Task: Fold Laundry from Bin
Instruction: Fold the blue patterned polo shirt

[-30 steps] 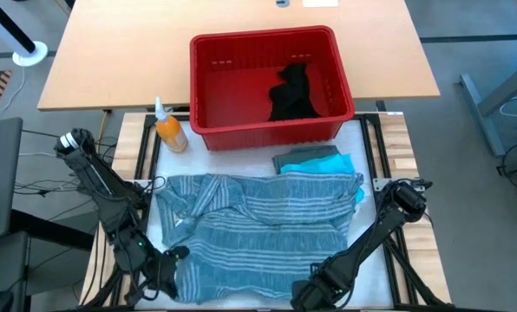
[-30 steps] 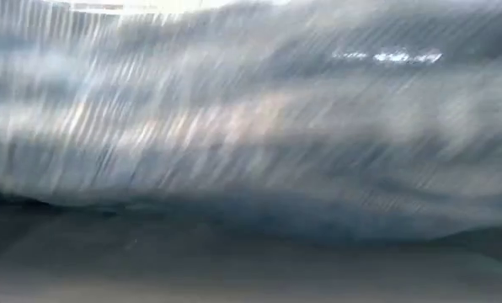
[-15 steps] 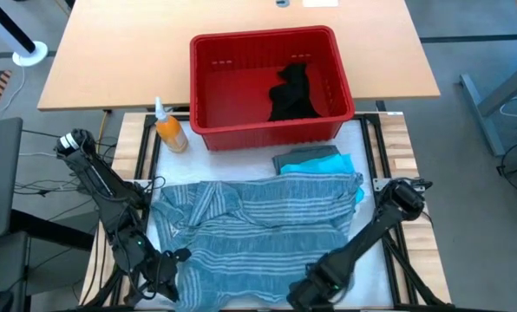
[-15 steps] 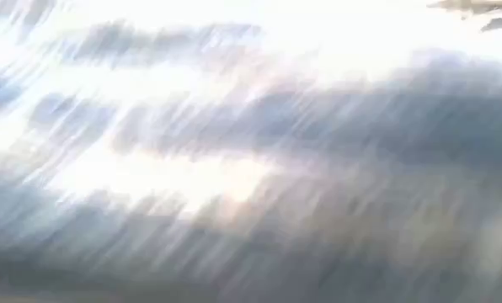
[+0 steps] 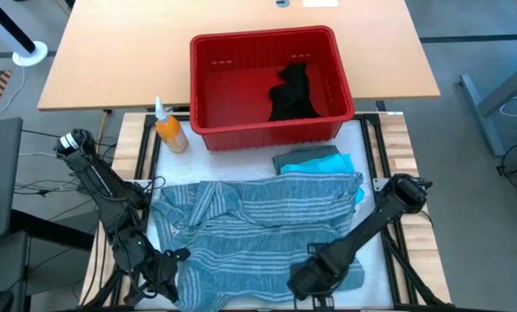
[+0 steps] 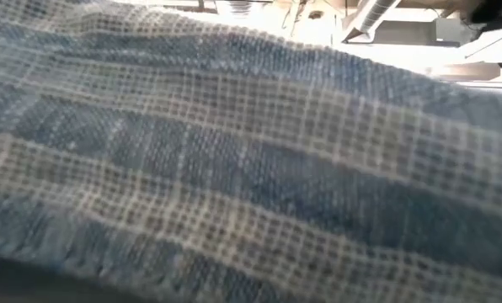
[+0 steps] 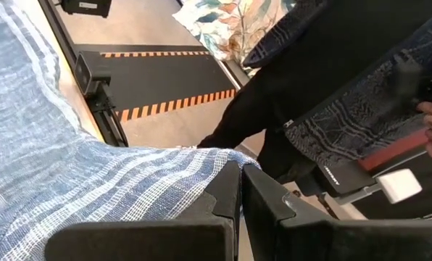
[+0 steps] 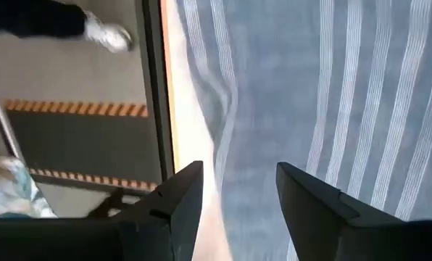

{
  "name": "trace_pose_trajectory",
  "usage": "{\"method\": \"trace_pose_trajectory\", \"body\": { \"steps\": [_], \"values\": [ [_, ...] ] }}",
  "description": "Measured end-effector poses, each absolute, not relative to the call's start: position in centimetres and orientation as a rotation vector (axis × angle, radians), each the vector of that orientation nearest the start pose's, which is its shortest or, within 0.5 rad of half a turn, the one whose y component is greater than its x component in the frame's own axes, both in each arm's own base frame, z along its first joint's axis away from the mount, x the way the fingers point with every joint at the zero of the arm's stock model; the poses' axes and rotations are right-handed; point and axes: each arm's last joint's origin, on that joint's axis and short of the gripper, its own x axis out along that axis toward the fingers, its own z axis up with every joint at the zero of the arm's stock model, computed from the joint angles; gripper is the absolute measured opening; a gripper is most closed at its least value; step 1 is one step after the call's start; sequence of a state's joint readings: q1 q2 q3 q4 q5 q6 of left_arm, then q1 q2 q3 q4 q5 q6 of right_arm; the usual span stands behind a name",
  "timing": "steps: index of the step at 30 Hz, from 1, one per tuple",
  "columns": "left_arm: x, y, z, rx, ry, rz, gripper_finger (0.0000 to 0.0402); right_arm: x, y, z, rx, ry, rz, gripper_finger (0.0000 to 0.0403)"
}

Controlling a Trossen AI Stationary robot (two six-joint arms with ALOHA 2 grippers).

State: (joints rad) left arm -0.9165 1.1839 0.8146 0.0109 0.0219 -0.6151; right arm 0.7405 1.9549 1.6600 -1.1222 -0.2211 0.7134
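The blue-grey striped shirt (image 5: 258,225) lies spread over the near half of the table, and its cloth (image 6: 251,168) fills the low view. At its near left corner my left gripper (image 5: 176,258) (image 7: 241,177) is shut on it. My right gripper (image 5: 315,276) (image 8: 238,185) stands open just above the shirt's near right part, pointing steeply down, with nothing between its fingers. The red bin (image 5: 263,37) stands at the far side with a black garment (image 5: 293,91) in it. A grey-green garment (image 5: 306,156) and a turquoise one (image 5: 345,166) lie folded between bin and shirt. My left gripper pinches the shirt's near left edge (image 7: 214,165) between its two shut fingers, coming at it nearly level from the table's near left. One layer or several, I cannot tell. From the fingers the cloth runs back onto the table, where the rest of the shirt lies.
An orange bottle (image 5: 170,132) stands left of the bin. Past the table's near edge (image 8: 169,109) is floor with striped tape, and a person in dark clothes (image 7: 332,80) is close by there.
My right gripper has gone a little up and toward the far edge. The shirt's near right corner now lies flat on the table beside it. The cloth before the low camera has stopped swinging. The shirt's far left edge has slid slightly toward the near edge.
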Motion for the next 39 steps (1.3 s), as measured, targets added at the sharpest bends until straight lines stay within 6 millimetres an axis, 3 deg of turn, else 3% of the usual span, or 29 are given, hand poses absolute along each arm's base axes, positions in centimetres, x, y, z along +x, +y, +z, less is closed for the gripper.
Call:
{"method": "trace_pose_trajectory", "body": {
  "steps": [6,11,16,22,29,39],
  "values": [
    [15.8,-20.8,28.2,-0.434,0.625,-0.796,0.0000,24.0,30.1,23.6,0.103,1.633,0.319,0.0203],
    [15.8,-20.8,28.2,-0.434,0.625,-0.796,0.0000,21.9,30.9,20.8,0.122,1.648,0.185,0.0203],
    [15.8,-20.8,28.2,-0.434,0.625,-0.795,0.0000,19.7,33.0,18.3,0.268,1.597,0.174,0.0203],
    [15.8,-20.8,28.2,-0.434,0.618,-0.778,0.0000,16.7,33.3,17.4,0.275,1.603,-0.047,0.0203],
    [15.8,-20.7,28.1,-0.424,0.618,-0.778,0.0000,15.6,32.2,17.4,0.175,1.557,-0.231,0.0203],
    [15.8,-20.7,28.1,-0.441,0.626,-0.770,0.0000,17.3,30.4,16.8,0.061,1.491,-0.269,0.0200]
  ]
}}
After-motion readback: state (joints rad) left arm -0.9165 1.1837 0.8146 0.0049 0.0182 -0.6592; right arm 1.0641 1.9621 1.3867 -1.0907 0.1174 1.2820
